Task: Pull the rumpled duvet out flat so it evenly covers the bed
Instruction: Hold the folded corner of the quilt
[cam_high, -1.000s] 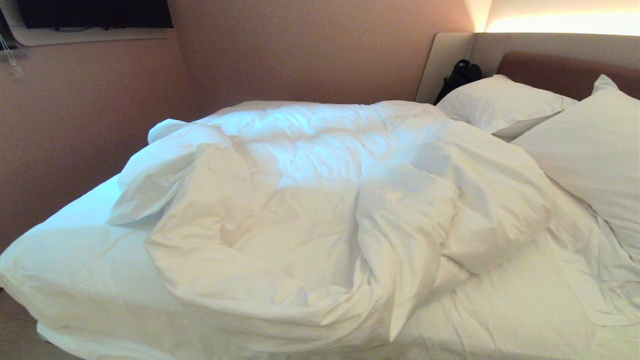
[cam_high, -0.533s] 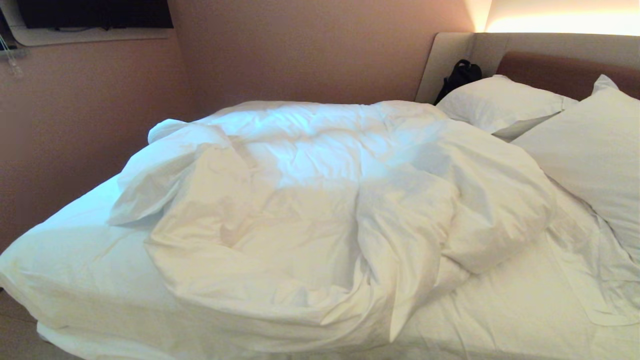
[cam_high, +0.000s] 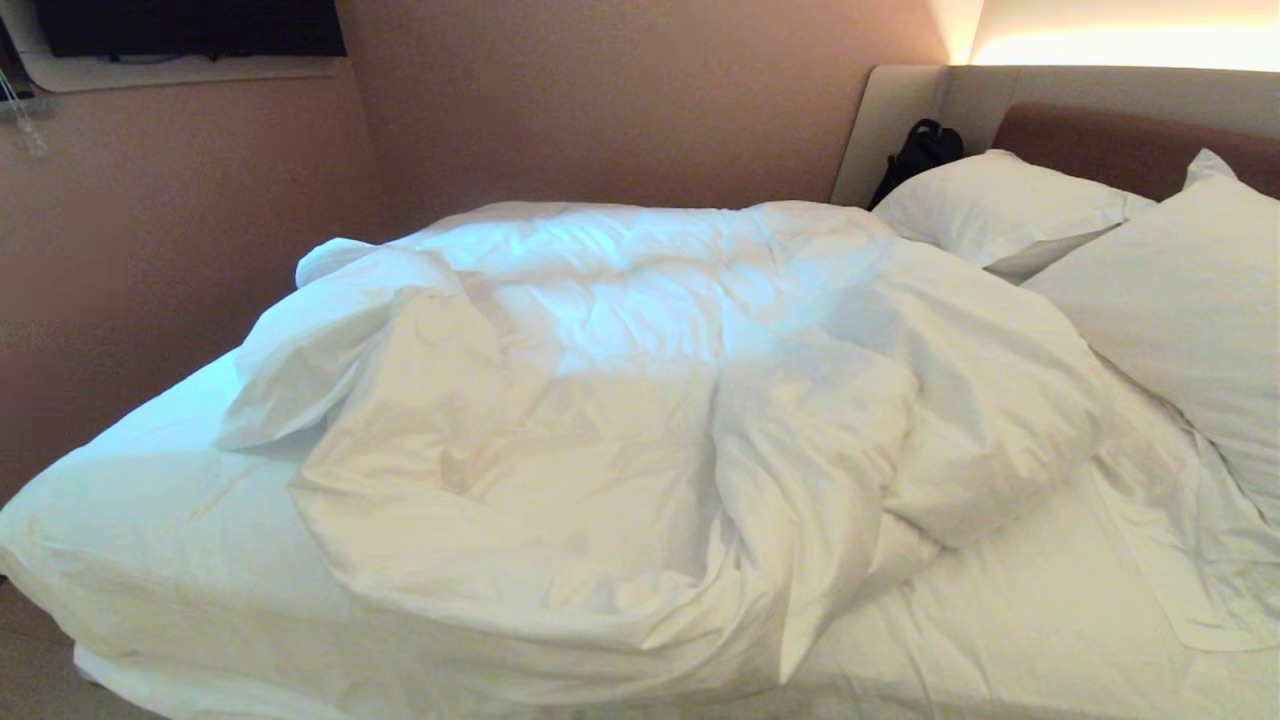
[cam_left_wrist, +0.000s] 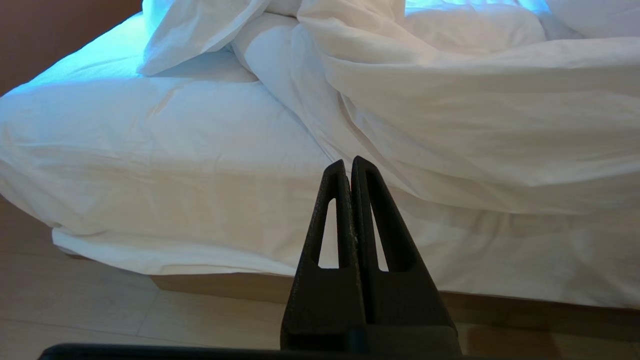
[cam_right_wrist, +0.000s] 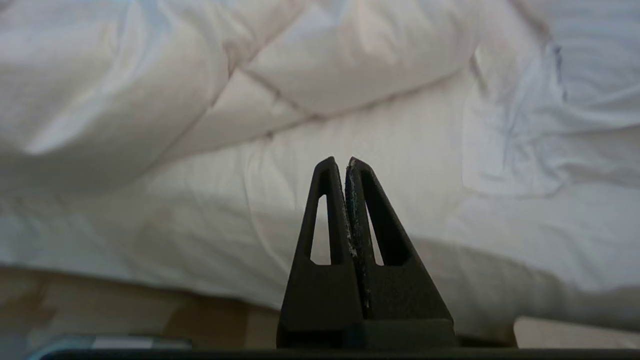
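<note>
The puffy white duvet (cam_high: 640, 400) lies bunched in a heap across the middle of the bed (cam_high: 150, 560), with bare sheet showing at the left and at the front right. Neither arm shows in the head view. My left gripper (cam_left_wrist: 350, 162) is shut and empty, held off the bed's near side, pointing at the duvet's (cam_left_wrist: 475, 115) hanging fold above the tan base. My right gripper (cam_right_wrist: 345, 162) is shut and empty too, facing the sheeted mattress edge below the duvet's (cam_right_wrist: 200, 85) rolled rim.
Two white pillows (cam_high: 1000, 205) (cam_high: 1190, 300) lean against the brown padded headboard (cam_high: 1120, 150) at the right. A black bag (cam_high: 920, 150) sits in the corner behind them. Pink walls close the far side and left. Tan floor (cam_left_wrist: 75, 310) runs along the near side.
</note>
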